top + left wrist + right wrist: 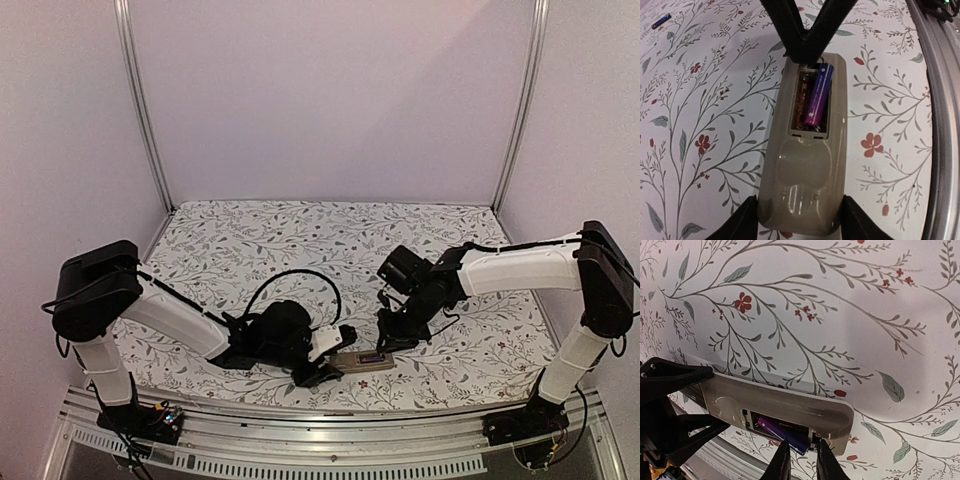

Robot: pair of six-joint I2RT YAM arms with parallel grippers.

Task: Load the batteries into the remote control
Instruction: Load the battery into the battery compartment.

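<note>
The remote control (802, 175) lies back-up on the floral cloth, its battery recess open; it also shows in the top view (366, 360) and the right wrist view (790, 405). My left gripper (800, 222) (325, 368) is shut on the remote's near end, one finger on each long side. A dark purple battery (816, 95) (780, 432) lies slanted in the recess. My right gripper (801, 446) (388, 340) stands over the recess's far end, its fingers closed narrowly about the battery's end. A second battery (661, 20) lies loose on the cloth, far left.
The metal rail (940, 125) of the table's near edge runs just beside the remote (300, 420). The floral cloth (300, 240) covers the table up to the back and side walls. The cover strip is not in view.
</note>
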